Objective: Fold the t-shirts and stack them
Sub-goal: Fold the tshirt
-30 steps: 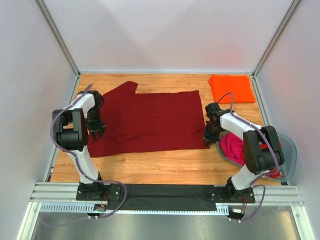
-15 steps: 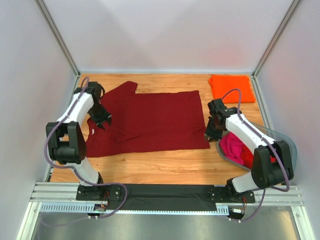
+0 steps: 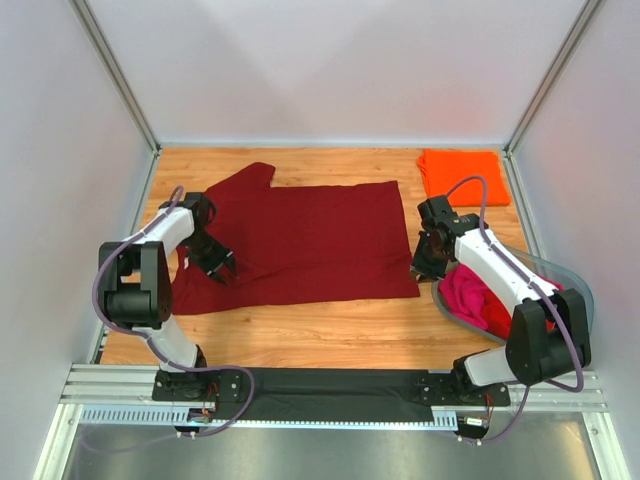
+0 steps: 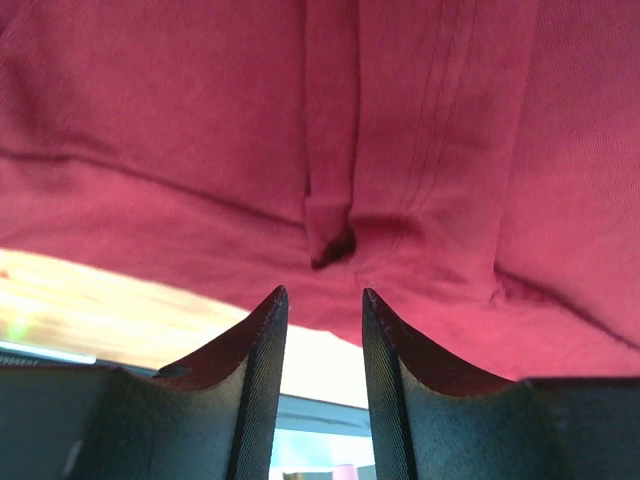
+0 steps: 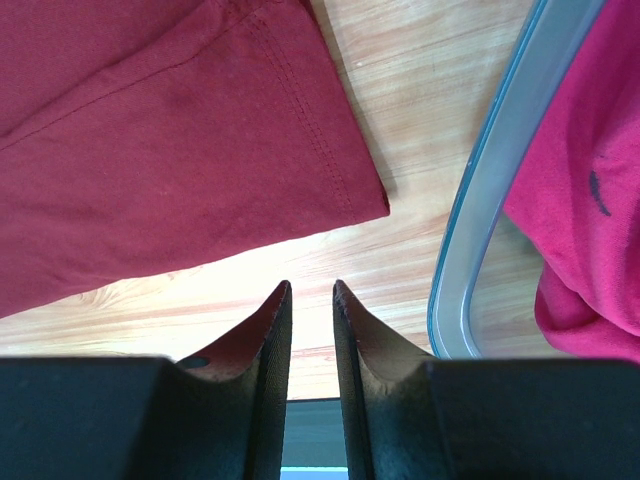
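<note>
A dark maroon t-shirt (image 3: 300, 240) lies spread flat on the wooden table (image 3: 330, 325), one sleeve toward the back left. A folded bright orange t-shirt (image 3: 462, 177) lies at the back right. Magenta-pink and red shirts (image 3: 470, 295) sit in the tub. My left gripper (image 3: 222, 270) is open and empty over the maroon shirt's near-left part; in the left wrist view its jaws (image 4: 320, 295) stand just above a fold (image 4: 335, 240). My right gripper (image 3: 424, 268) is open and empty by the shirt's near-right corner (image 5: 370, 195), above bare wood (image 5: 310, 290).
A grey translucent plastic tub (image 3: 580, 300) stands at the right; its rim shows in the right wrist view (image 5: 490, 190). White walls and metal posts enclose the table. A black rail (image 3: 330, 385) runs along the near edge.
My left gripper has moved slightly inward over the maroon shirt's near-left part. My right gripper has risen, with hardly any sideways shift.
</note>
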Motion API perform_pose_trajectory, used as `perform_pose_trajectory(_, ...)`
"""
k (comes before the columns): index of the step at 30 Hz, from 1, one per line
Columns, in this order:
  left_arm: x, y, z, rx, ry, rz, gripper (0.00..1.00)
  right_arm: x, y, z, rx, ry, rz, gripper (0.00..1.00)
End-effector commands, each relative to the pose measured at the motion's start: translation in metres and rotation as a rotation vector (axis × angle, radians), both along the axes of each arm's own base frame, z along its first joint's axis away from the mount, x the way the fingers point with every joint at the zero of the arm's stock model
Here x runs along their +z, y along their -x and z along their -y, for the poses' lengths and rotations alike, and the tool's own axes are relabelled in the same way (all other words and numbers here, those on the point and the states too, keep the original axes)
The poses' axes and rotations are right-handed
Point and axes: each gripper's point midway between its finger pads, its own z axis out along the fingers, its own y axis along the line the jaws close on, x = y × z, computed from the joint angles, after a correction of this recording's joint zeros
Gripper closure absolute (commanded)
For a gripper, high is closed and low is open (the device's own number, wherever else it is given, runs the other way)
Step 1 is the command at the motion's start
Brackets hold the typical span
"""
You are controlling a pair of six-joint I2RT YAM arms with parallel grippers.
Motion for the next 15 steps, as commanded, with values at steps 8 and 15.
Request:
perform_pose_trajectory(8,-0.015,-0.014,0.016,-0.014,-0.026,0.015,0.63,0.012,-0.002,0.001,0.001,0.001,0.039,0.76)
perform_pose_trajectory(15,-0.005,-0.019,0.006,-0.039,-0.098,0.026,0.89,0.013,0.002,0.004,0.005,0.017,0.046,0.76)
